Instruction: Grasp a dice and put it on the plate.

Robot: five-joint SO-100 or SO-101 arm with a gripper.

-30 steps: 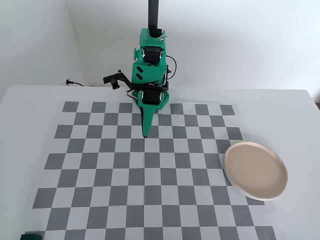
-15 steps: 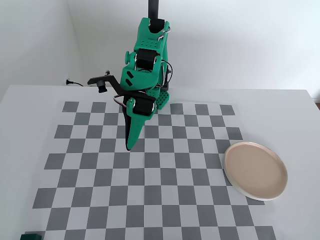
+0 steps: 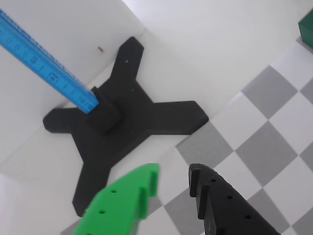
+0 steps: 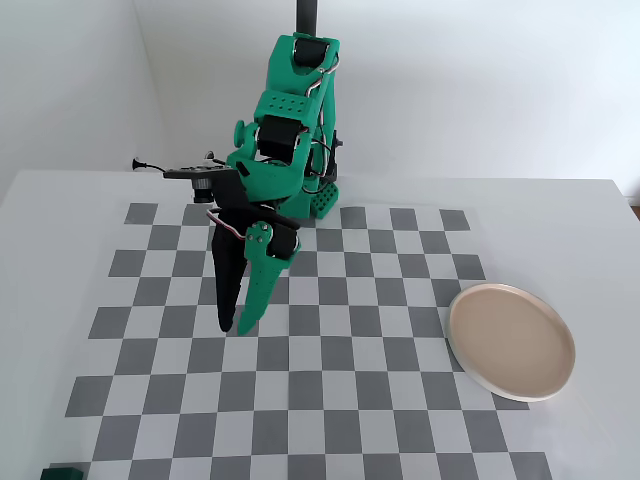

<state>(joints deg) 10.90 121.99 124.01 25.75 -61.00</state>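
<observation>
Green dice [image 4: 62,471] sits well apart from the gripper [image 4: 236,327], toward the lower-left corner of the fixed view.
Its jaws stand slightly parted, holding nothing; the plate [image 4: 511,342] lies far off to the gripper's other side.

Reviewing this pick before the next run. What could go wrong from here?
1. The dice sits at the frame's bottom-left corner in the fixed view, on the checkerboard's edge and far from the gripper; reach may be marginal.
2. In the wrist view only a sliver of the dice shows at the edge, so aiming could be poor.
3. The plate lies on the opposite side, so a weak grip by the jaws could drop the dice on the long carry.
</observation>
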